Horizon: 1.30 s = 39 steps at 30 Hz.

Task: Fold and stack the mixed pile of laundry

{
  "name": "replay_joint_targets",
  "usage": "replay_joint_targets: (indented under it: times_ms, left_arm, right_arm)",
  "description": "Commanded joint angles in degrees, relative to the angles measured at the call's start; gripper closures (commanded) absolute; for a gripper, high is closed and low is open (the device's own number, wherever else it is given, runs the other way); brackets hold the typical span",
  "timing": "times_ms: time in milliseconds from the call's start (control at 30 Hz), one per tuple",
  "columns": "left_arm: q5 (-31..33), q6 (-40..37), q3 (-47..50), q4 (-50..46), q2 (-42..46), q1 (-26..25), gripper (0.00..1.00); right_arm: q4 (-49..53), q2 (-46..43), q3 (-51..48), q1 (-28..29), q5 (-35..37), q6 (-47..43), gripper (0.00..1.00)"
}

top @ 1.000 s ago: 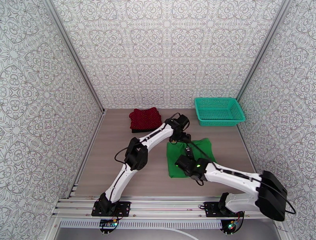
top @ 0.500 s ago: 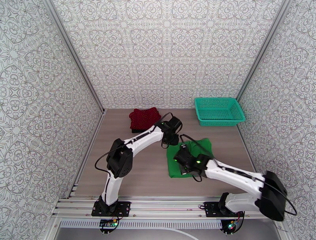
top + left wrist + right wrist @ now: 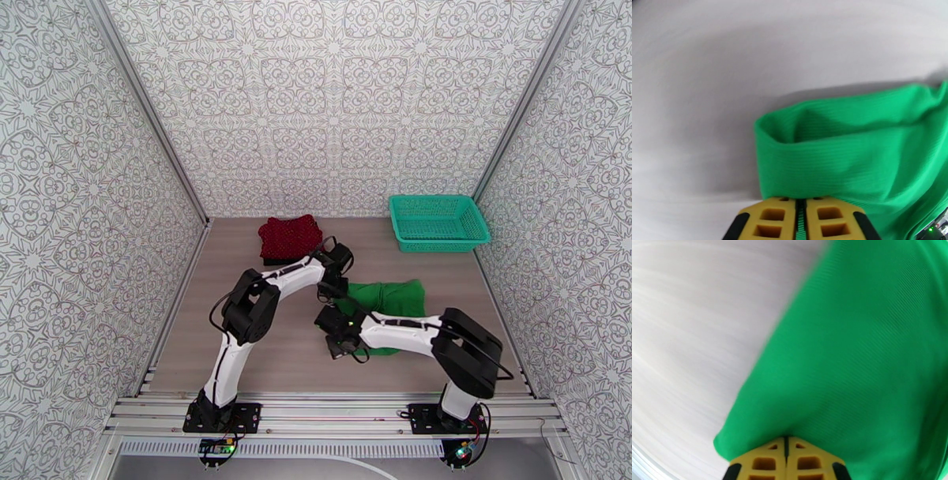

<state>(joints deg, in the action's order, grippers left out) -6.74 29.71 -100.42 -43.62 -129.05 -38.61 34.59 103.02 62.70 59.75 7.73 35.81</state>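
Green garment lies bunched on the table, right of centre, with its left side gathered between 2 grippers. Left gripper has its yellow fingers pressed together on a folded corner of the cloth, and a sliver of green shows in the seam between them. Right gripper is likewise closed tight, pinching the near edge of the same cloth. Dark red dotted garment sits folded near the back wall on top of the black garment, apart from the green one. Teal basket stands at the back right.
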Motion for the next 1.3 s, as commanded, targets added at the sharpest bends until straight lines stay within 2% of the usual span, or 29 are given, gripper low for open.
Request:
replay_joint_targets:
  times_ms: [0, 233, 400, 533, 600, 667, 833, 900, 933, 967, 1033, 1100, 1167, 1267]
  left_arm:
    - [-2.6, -4.3, -2.2, 3.6, -6.0, 1.0, 0.86]
    - [-7.1, -10.5, -11.8, 1.8, -10.9, 3.2, 0.84]
    - [-10.3, -12.8, -18.4, 0.8, -11.9, 4.6, 0.71]
    - [-9.2, -12.2, -18.5, 2.1, -7.0, 5.9, 0.42]
    - [-7.6, -11.6, -17.4, 2.9, -2.8, 6.6, 0.27]
    - [-3.5, -10.9, -15.7, 2.8, 2.0, 7.0, 0.21]
    - [6.7, -7.9, -7.0, 0.8, 16.3, 7.7, 0.19]
    - [9.4, -5.4, -1.7, -1.3, 21.8, 7.7, 0.21]
    - [9.7, -3.7, 0.8, -2.1, 23.7, 7.8, 0.26]
    - [9.2, -1.9, 4.2, -2.5, 25.6, 7.8, 0.36]
    - [6.9, 1.7, 11.9, -0.7, 29.1, 7.4, 0.61]
    - [4.5, 5.7, 20.6, 4.6, 31.6, 6.3, 0.77]
    - [3.2, 9.5, 26.2, 8.8, 32.0, 5.0, 0.87]
    - [3.2, 14.0, 30.6, 12.9, 30.8, 2.5, 0.93]
  right_arm:
    - [2.9, 4.7, 6.3, 0.8, -1.8, -2.5, 1.00]
    - [11.4, 18.1, 25.8, 0.6, -2.2, -8.4, 1.00]
    - [15.6, 22.1, 34.8, -0.7, -0.8, -11.7, 1.00]
    - [17.3, 17.3, 34.8, -0.8, 1.5, -13.1, 1.00]
    - [17.8, 12.4, 32.3, -0.8, 2.7, -13.3, 0.90]
    - [18.3, 6.7, 29.4, -1.0, 4.2, -13.5, 0.81]
    - [18.4, -7.7, 20.8, -5.2, 3.8, -16.1, 0.68]
    - [16.9, -12.1, 17.5, -9.7, 0.4, -18.8, 0.65]
    - [16.4, -13.1, 16.6, -12.0, -1.6, -20.2, 0.64]
    - [15.6, -13.8, 15.9, -14.8, -3.5, -22.0, 0.62]
    - [14.2, -13.2, 15.7, -19.2, -6.4, -25.8, 0.58]
    - [12.8, -10.3, 16.7, -23.2, -8.0, -29.0, 0.57]
    - [11.7, -6.1, 18.4, -26.1, -9.0, -31.2, 0.58]
    - [10.2, 1.4, 21.5, -29.4, -8.9, -32.2, 0.58]
